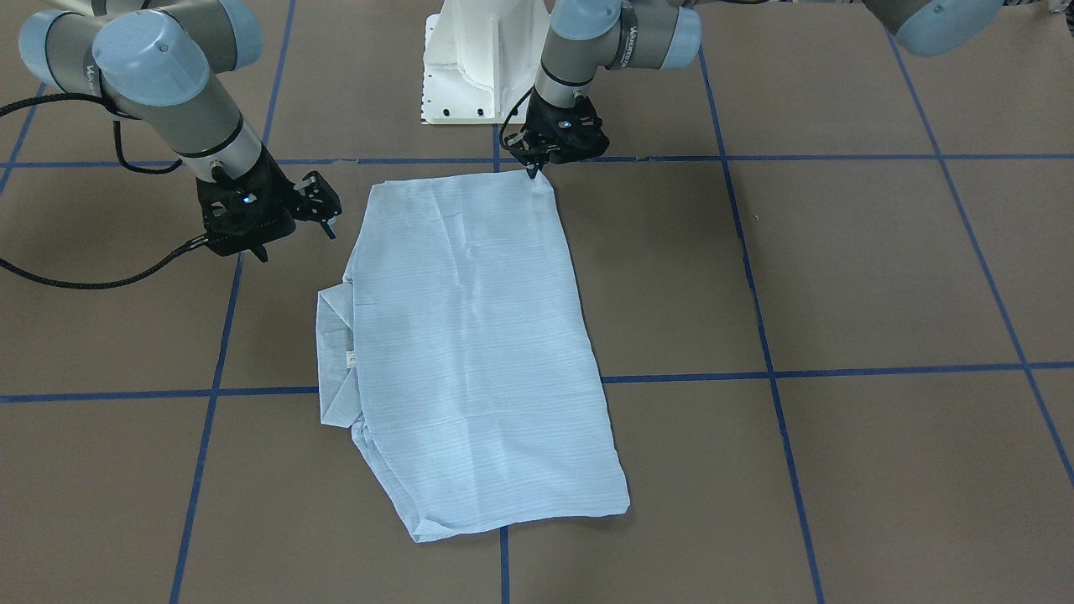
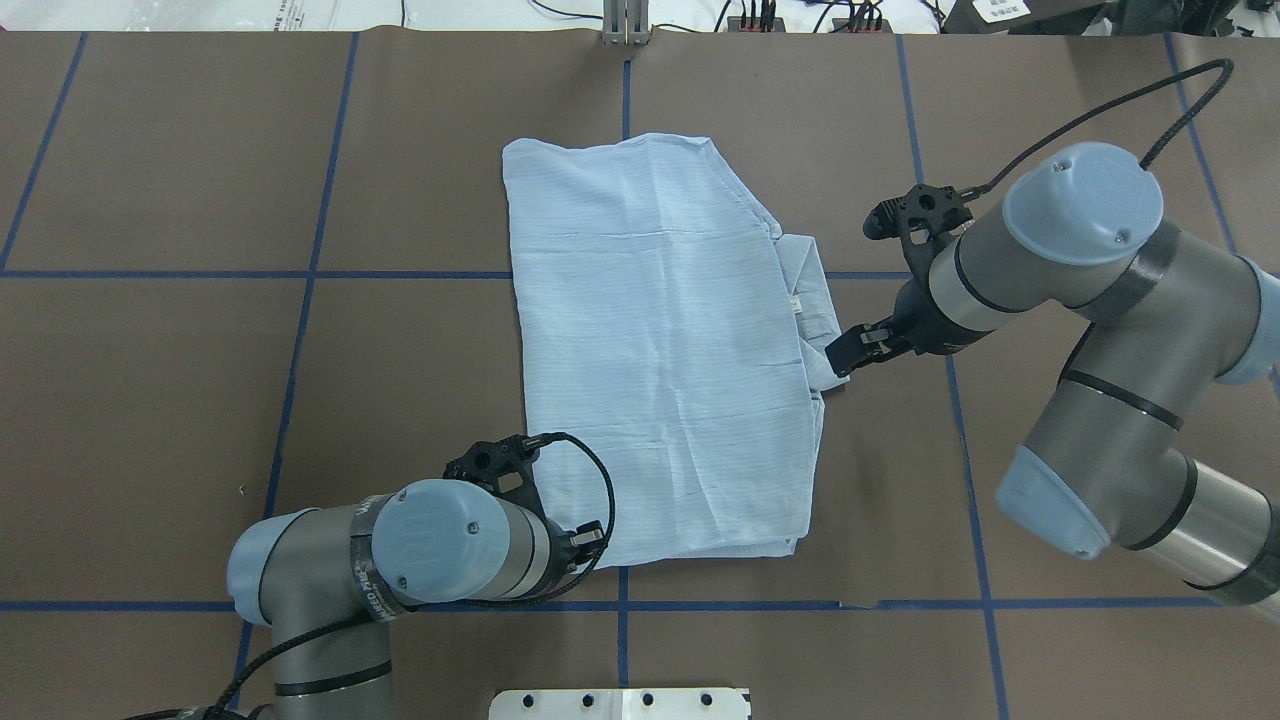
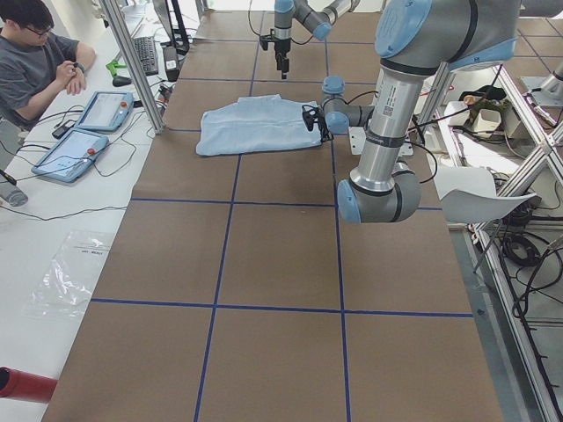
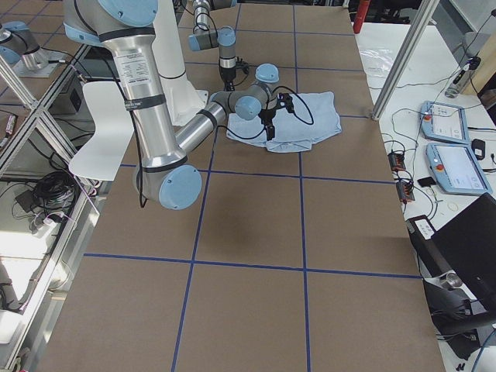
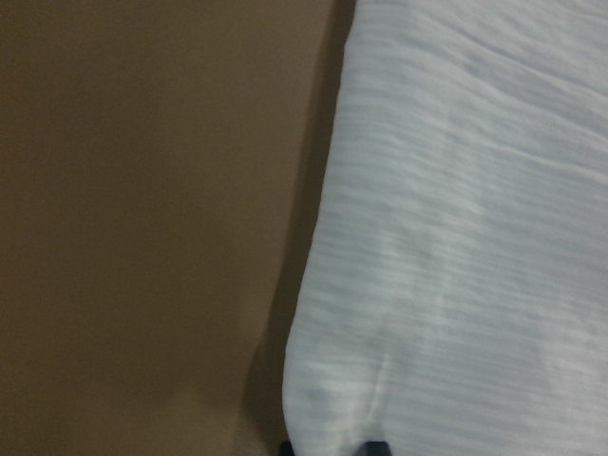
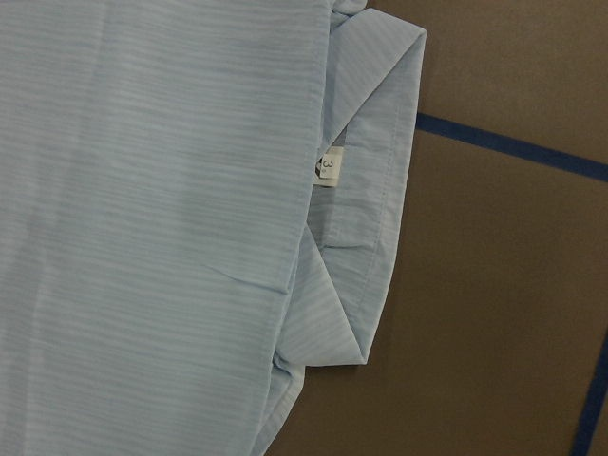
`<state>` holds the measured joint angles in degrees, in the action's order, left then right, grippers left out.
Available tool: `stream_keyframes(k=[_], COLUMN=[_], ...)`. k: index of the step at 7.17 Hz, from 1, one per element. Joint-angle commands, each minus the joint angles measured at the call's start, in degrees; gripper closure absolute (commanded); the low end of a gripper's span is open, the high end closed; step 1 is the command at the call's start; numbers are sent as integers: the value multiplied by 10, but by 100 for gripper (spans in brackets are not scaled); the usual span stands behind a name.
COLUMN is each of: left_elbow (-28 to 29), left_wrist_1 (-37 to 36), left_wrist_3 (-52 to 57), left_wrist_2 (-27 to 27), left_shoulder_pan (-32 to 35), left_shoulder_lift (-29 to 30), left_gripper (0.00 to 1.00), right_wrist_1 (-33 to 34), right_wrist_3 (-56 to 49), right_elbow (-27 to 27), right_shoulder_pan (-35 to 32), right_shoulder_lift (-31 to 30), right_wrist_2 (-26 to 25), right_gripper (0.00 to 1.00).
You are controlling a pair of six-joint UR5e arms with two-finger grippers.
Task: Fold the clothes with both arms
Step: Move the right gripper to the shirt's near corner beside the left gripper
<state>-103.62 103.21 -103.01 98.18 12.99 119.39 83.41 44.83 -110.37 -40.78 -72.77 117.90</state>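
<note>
On the table the shirt lies folded flat in the middle. The left gripper pinches its near left corner. The right gripper, wide open and empty, should probably grip the near right corner, by the collar, so both lift evenly.

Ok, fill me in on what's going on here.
A pale-blue shirt is being folded on the brown table. It already lies in a rough rectangle, with its collar sticking out on the robot's right. The left gripper seems to pinch the shirt's near corner. The right gripper is just off the collar side, apparently holding nothing.
</note>
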Motion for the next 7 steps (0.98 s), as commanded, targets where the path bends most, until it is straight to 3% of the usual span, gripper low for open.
stream_keyframes(k=[1, 3, 6, 7], left_elbow=[-3, -36, -40, -40], left_wrist_1=[0, -4, -6, -5], left_wrist_3=[-1, -2, -1, 0], left_wrist_2=[1, 5, 25, 26], left_shoulder_pan=[11, 27, 52, 53], left_shoulder_lift=[1, 3, 3, 3], left_gripper=[100, 100, 100, 100], right_wrist_1=[0, 0, -1, -1], right_wrist_3=[1, 57, 274, 359], right_elbow=[-1, -5, -19, -22], right_shoulder_pan=[0, 7, 79, 123], right_shoulder_lift=[0, 1, 10, 10], right_wrist_2=[2, 3, -30, -73], right_gripper=[0, 0, 0, 0])
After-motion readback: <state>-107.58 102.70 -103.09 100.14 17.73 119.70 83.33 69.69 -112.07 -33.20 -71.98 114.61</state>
